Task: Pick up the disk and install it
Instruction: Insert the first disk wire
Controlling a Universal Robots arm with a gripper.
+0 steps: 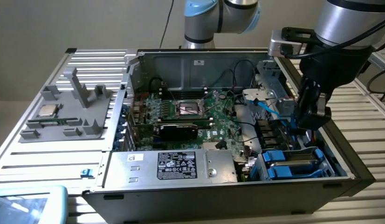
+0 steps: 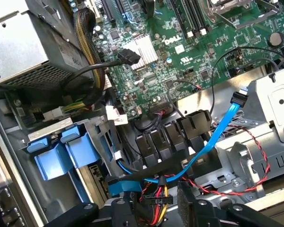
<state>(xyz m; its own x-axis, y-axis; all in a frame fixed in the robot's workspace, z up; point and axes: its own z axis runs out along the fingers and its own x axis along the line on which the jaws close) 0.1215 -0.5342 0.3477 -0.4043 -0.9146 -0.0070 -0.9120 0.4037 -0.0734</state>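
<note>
The disk shows by its bright blue bracket [image 1: 291,162], seated in the drive bay at the front corner of the open computer case [image 1: 118,154], on the exterior view's right. Its blue tabs [image 2: 61,151] stand beside the power supply in the wrist view. My gripper [image 1: 307,122] is down inside the case just behind that bay, above a bundle of cables. In the wrist view the gripper [image 2: 154,204] has its fingers apart, with a black connector on red and yellow wires [image 2: 156,198] between them and a blue SATA cable [image 2: 213,137] running past. I cannot tell whether the fingers touch the connector.
The green motherboard [image 1: 192,114] fills the case floor, with the silver power supply box [image 1: 174,165] at the front. A grey fixture [image 1: 68,114] carrying a small silver chip [image 1: 46,110] lies on the table at the exterior view's left. Case walls close in around the gripper.
</note>
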